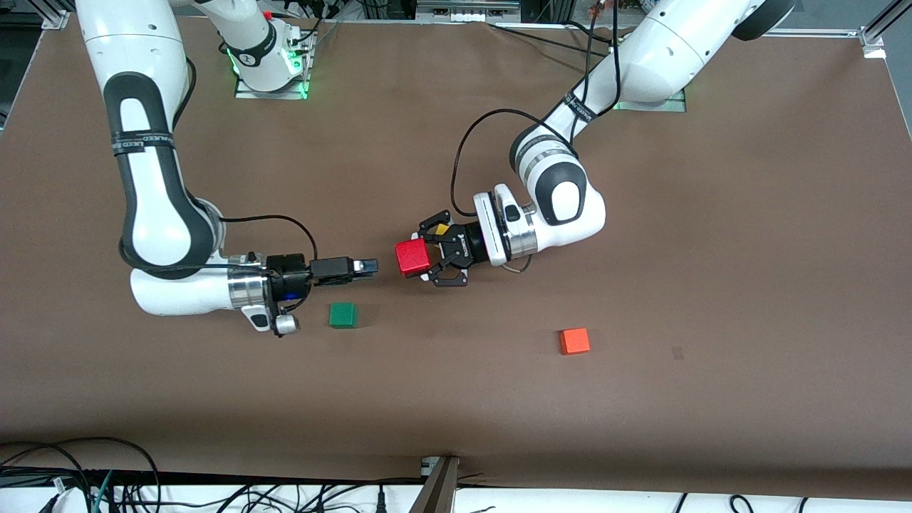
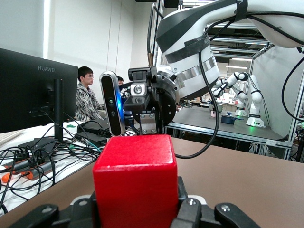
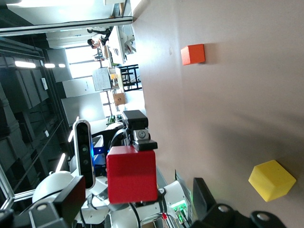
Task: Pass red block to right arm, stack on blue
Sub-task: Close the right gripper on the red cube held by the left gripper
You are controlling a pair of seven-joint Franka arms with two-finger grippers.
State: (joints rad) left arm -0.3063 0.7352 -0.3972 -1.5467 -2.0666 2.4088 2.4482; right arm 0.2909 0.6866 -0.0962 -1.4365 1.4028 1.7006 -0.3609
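While no handover has happened yet, the pass looks close, which I judge to be about a third of the job. Seen from the front, the left arm reaches in from 1 o'clock and the right arm from 10 o'clock, and their tools face each other over the middle of the surface. The left gripper is clamped on the red block and holds it in the air. The right gripper is at the block's 9 o'clock with a small gap between them. Its fingers stand apart, one above the other, and the right wrist view shows the block framed between them. What remains is to close that gap, grip, let the left side release, and then carry and stack the block. I cannot find the blue cube in any view, so the place for the stack is unknown from here.

The surface is a matt brown sheet, flat and faintly creased. Both arms are glossy white shells with black joint bands, and the right one ends in a polished metal cuff. The left gripper is a spread black claw of linked bars, while the right one is slim, black and boxy.

The cubes are all alike, with sharp edges, an even colour and a dull painted look, and they are probably rigid and light:
- The green cube lies at 7 o'clock of the red block.
- The orange cube lies at 4 o'clock.
- The yellow cube lies on the surface under the claw.
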